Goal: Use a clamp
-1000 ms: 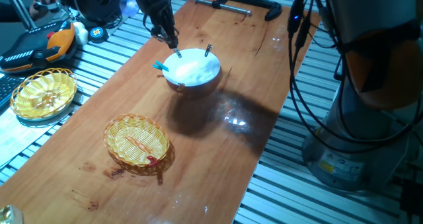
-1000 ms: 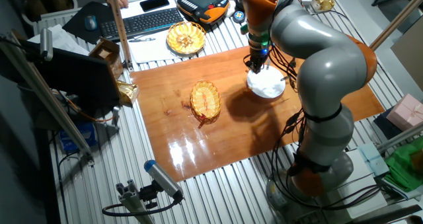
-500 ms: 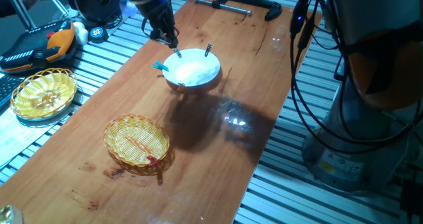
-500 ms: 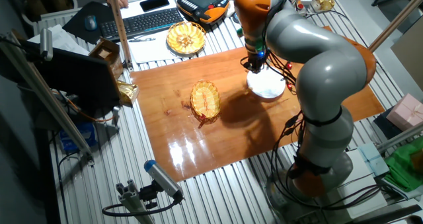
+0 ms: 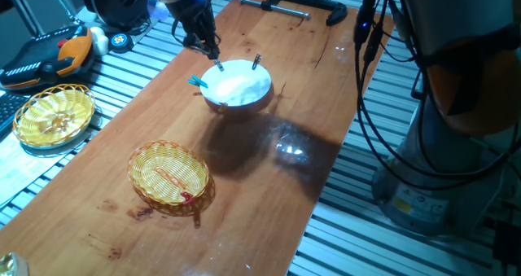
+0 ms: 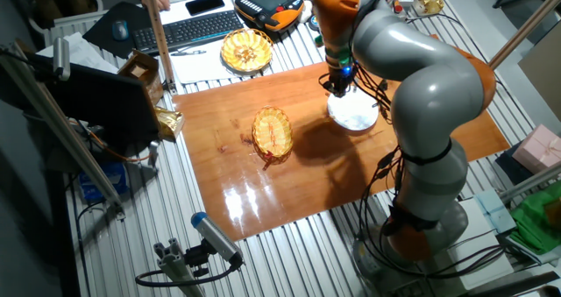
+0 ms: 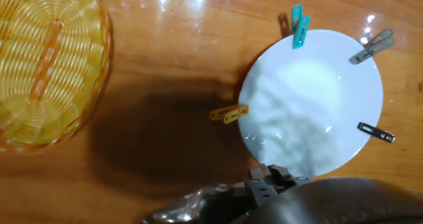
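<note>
The tan-yellow clamp (image 7: 229, 113) is clipped on the left rim of the white bowl (image 7: 310, 102) and sticks out over the table. In one fixed view the clamp (image 5: 219, 65) stands on the bowl's (image 5: 238, 85) near rim. My gripper (image 5: 212, 50) hovers well above it, apart from it and holding nothing; its fingers are shut. In the other fixed view the gripper (image 6: 337, 88) is at the bowl's (image 6: 355, 113) far-left edge. The hand view shows the shut fingertips at the bottom edge.
A blue clip (image 7: 299, 26), a grey clip (image 7: 371, 47) and a dark clip (image 7: 375, 133) also sit on the rim. A wicker basket (image 5: 168, 174) stands on the wooden table (image 5: 269, 170). A second basket (image 5: 55, 115) is off to the left. A big bar clamp (image 5: 297, 3) lies at the far end.
My gripper has only turned a little in place. The tan-yellow clamp stays on the rim. Nothing else moved.
</note>
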You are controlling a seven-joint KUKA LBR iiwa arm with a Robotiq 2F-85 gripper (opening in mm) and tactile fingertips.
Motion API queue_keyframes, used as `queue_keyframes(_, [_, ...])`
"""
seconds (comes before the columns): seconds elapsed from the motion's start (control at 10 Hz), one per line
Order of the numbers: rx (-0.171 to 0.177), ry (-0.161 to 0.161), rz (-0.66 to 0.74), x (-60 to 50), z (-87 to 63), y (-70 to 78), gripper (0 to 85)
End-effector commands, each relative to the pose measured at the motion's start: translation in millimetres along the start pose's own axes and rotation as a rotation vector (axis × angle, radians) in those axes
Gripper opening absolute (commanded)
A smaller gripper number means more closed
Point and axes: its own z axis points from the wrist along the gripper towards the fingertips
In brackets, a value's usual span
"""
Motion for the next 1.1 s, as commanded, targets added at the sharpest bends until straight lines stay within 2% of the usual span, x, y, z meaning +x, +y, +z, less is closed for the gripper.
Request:
queue_keyframes(0.0, [0.038,-0.005,-0.005,-6.8,3.7,4.5,20.7])
queue_keyframes(0.1, [0.071,-0.005,-0.011,-17.6,13.2,10.2,29.3])
queue_keyframes(0.2, [0.083,-0.015,-0.004,-25.4,23.9,17.2,37.7])
queue_keyframes(0.3, [0.106,-0.027,0.005,-31.1,34.5,23.7,43.0])
queue_keyframes(0.4, [0.111,-0.042,0.012,-34.6,44.3,27.8,48.7])
queue_keyframes(0.7, [0.126,-0.080,0.029,-39.9,69.1,41.7,52.0])
queue_keyframes(0.8, [0.149,-0.092,0.033,-41.8,76.7,45.8,54.0])
queue_keyframes(1.0, [0.150,-0.111,0.036,-48.7,89.7,48.1,54.7])
